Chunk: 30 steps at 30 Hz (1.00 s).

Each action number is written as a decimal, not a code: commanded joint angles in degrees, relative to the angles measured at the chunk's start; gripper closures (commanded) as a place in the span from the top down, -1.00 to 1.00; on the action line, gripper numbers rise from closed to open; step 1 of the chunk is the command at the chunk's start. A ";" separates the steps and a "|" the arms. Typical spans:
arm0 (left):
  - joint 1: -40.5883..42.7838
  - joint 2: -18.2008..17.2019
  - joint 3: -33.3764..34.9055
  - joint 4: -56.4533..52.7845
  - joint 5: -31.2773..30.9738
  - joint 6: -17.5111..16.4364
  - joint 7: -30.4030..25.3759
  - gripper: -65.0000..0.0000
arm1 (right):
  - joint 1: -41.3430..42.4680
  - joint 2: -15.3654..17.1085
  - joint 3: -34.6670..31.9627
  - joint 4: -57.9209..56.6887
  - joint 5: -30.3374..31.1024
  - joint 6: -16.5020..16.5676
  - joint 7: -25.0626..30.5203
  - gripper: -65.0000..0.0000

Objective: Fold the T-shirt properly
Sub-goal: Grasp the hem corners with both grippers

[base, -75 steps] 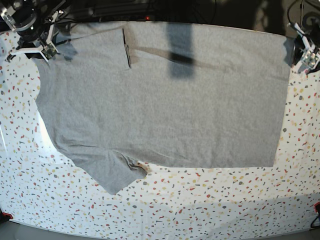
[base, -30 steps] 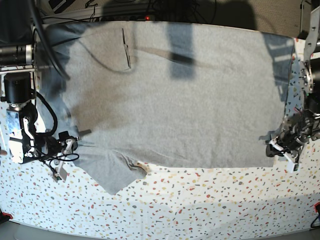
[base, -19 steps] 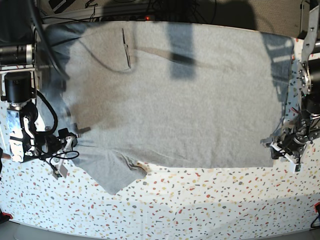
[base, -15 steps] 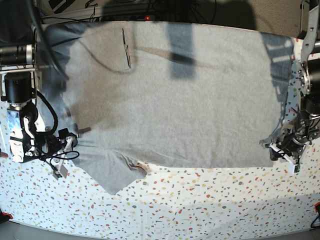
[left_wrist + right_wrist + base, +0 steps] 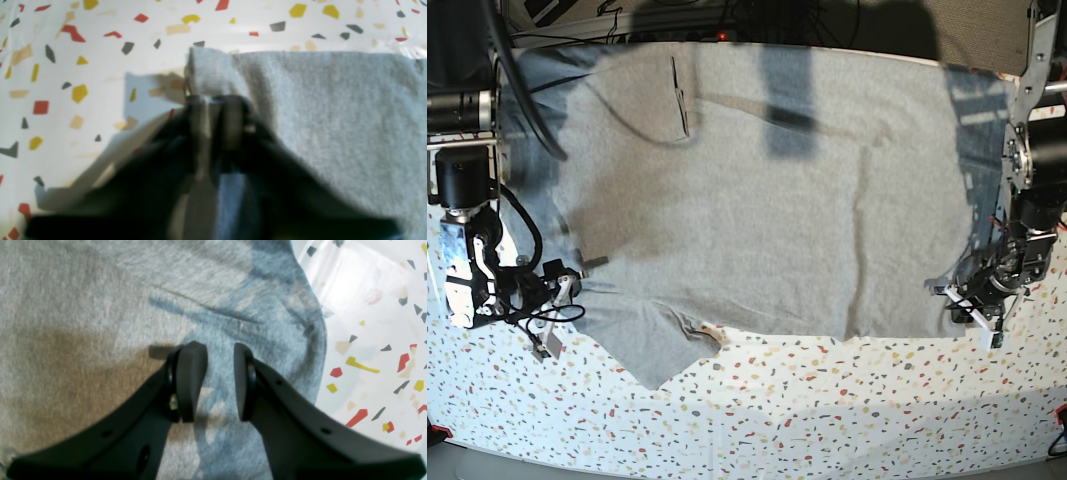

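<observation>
My left pincer (image 5: 213,100) is pressed together on the corner of the T-shirt (image 5: 767,190), a small fold of grey cloth bunched up between the tips (the wrist view is blurred there, but the cloth rises straight out of the closed tips). In the base view this pincer (image 5: 967,305) sits at the shirt's lower hem corner, at the edge of the speckled table (image 5: 827,400), and the hem near it is pulled inward into a slight pucker.

My right pincer (image 5: 220,380) stands partly spread, its two black pads (image 5: 190,380) apart with grey cloth showing in the gap; it holds nothing. The pads do not touch the cloth below. In the base view it (image 5: 552,300) is by the sleeve side of the shirt.

The T-shirt lies spread flat across the table, plain grey side up, one sleeve pointing toward the table's near edge. No lettering or label can be read on it.
</observation>
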 commanded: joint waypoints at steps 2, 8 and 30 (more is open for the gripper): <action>-1.49 -0.76 -0.09 0.66 -0.02 0.31 -0.76 -1.00 | 1.92 0.94 0.31 0.87 0.63 0.48 1.68 -0.42; -1.51 -1.68 -0.09 0.66 -0.02 2.58 -4.48 -1.00 | 1.92 0.94 0.28 0.85 -0.68 0.52 9.70 -0.42; -1.46 -1.70 -0.09 0.66 -0.07 4.04 1.46 -1.00 | 19.52 -6.54 -0.09 -25.64 -12.09 -0.63 18.32 0.11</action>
